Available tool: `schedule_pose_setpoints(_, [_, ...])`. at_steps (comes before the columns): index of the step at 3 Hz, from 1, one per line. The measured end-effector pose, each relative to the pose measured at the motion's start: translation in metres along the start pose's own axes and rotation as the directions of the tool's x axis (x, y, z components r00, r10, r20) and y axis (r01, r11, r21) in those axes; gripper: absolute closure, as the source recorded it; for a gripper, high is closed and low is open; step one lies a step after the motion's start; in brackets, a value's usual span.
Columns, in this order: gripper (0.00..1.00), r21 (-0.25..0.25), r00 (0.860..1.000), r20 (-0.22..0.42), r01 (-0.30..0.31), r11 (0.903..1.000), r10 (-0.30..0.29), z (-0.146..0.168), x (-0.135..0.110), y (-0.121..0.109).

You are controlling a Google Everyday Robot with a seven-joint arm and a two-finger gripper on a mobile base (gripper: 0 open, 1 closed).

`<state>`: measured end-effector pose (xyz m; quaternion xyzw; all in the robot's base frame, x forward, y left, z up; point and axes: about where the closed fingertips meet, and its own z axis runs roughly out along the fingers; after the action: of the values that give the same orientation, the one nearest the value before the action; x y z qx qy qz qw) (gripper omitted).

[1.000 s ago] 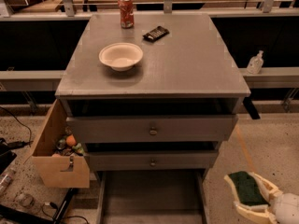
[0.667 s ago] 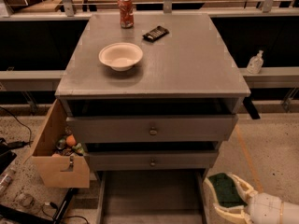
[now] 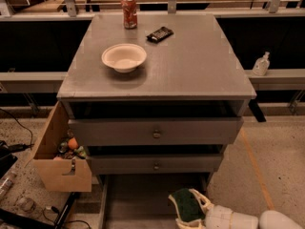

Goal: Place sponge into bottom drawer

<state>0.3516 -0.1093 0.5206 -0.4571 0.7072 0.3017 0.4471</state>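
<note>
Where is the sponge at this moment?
In the camera view, the sponge is low, right of centre, held in the gripper over the right side of the open bottom drawer.

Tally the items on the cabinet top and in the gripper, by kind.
Can: 1
Bowl: 1
Black packet: 1
Sponge: 1, held by the gripper over the bottom drawer
Total: 4

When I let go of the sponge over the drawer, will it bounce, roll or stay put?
The sponge, held in the tool at lower right over the bottom drawer, looks like soft foam, so it probably squashes in the grip and weighs little. Being a flat block, it likely lands without rolling.
</note>
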Motion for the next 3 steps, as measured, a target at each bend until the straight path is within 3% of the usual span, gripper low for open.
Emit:
schedule_pose_setpoints(2, [1.0,-0.053,0.997,0.044,-0.054,0.9971,0.056,0.101,0.027,0.029])
schedule_pose_setpoints(3, [1.0,-0.053,0.997,0.044,-0.054,0.9971,0.056,0.101,0.027,0.029])
